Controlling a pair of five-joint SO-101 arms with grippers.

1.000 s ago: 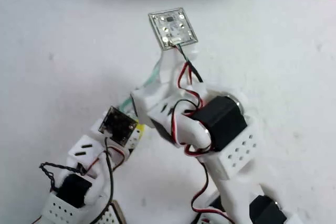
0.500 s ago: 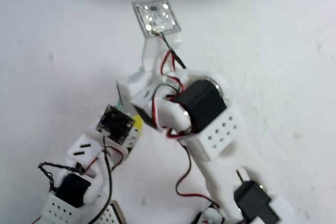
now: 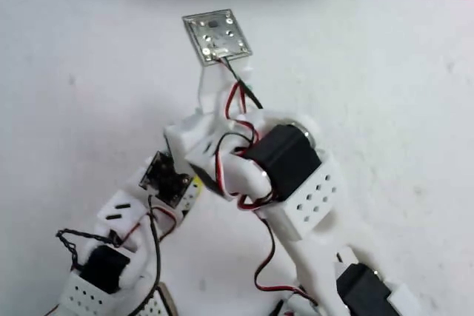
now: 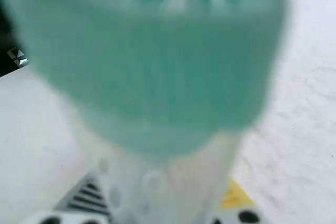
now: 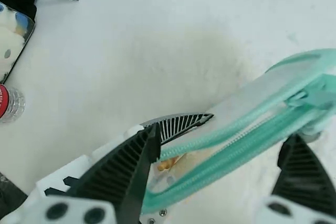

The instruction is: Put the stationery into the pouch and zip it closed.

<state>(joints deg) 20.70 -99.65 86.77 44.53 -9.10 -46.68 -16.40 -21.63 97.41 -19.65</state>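
**Packed, by the look of it, but not yet zipped**

Found the translucent pouch, with its teal zipper, at the middle of the white surface, beneath the meeting point of the two arms in the high view. Saw it also pressed right up against the left wrist camera as a teal blur.

Made out something yellowish through the pouch wall, close to the left gripper. Took it for stationery already inside, but could not name the item.

Read the left gripper's fingers as clamped on one end of the pouch, going by a ribbed black fingertip lying on its edge in the right wrist view. Found the right gripper with its fingers spread wide, one on either side of the pouch across the zipper line, gripping nothing. Noted the slider at the end of the pouch away from the left gripper.

Judged the loading done or nearly so, and the closing as the part left. Saw two teal tapes running side by side with a gap between them along most of the length, and took the mouth for open. Reckoned the remainder to be pinching the slider with the right fingers and drawing it along the track toward the held end, with the left gripper bracing the pouch. Could not confirm every piece of stationery inside.
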